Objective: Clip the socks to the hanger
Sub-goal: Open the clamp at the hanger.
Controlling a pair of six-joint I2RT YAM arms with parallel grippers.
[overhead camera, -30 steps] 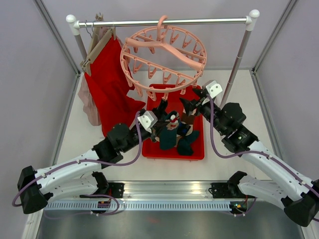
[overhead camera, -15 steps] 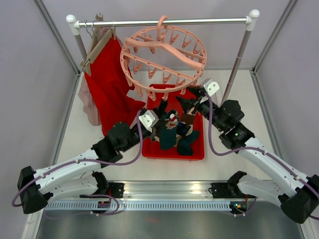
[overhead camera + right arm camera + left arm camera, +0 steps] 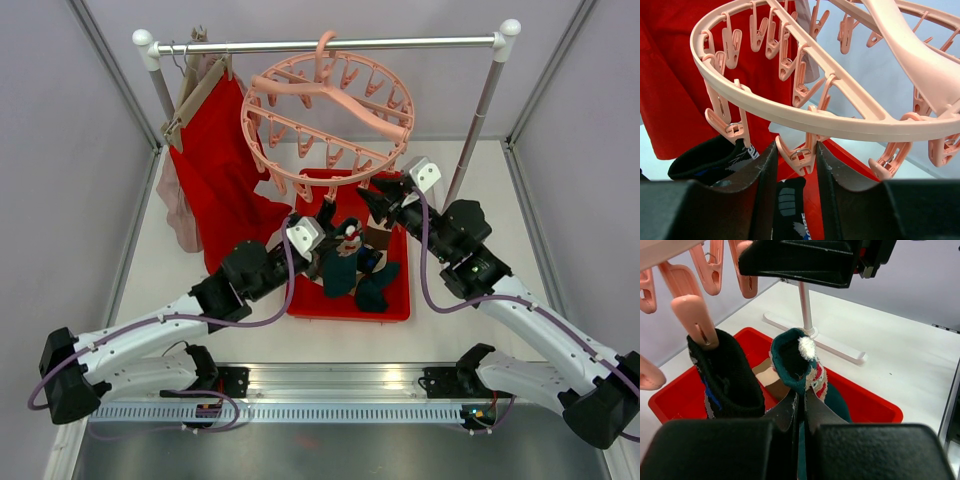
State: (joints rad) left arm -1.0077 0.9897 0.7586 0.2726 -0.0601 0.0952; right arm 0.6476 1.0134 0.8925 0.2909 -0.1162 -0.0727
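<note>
The pale-pink ring hanger [image 3: 345, 100] hangs from the rail, its pegs dangling over the red tray [image 3: 395, 300]. My left gripper [image 3: 333, 240] is shut on the cuff of a dark teal sock with red-white pattern [image 3: 795, 360] and holds it upright above the tray, below the ring's front pegs. A black sock [image 3: 730, 375] hangs from a peg [image 3: 695, 320] to its left. My right gripper [image 3: 796, 150] is open, its fingers on either side of a front peg [image 3: 801, 152] under the ring [image 3: 840, 122]. More socks [image 3: 375, 285] lie in the tray.
A large red cloth [image 3: 215, 180] and a pink garment hang on wooden hangers at the rail's left end. The rail's right post [image 3: 480, 120] stands behind my right arm. My right gripper's body [image 3: 800, 260] fills the top of the left wrist view.
My left gripper has barely moved the teal sock. My right gripper has moved up and left until its fingers stand around a front peg.
</note>
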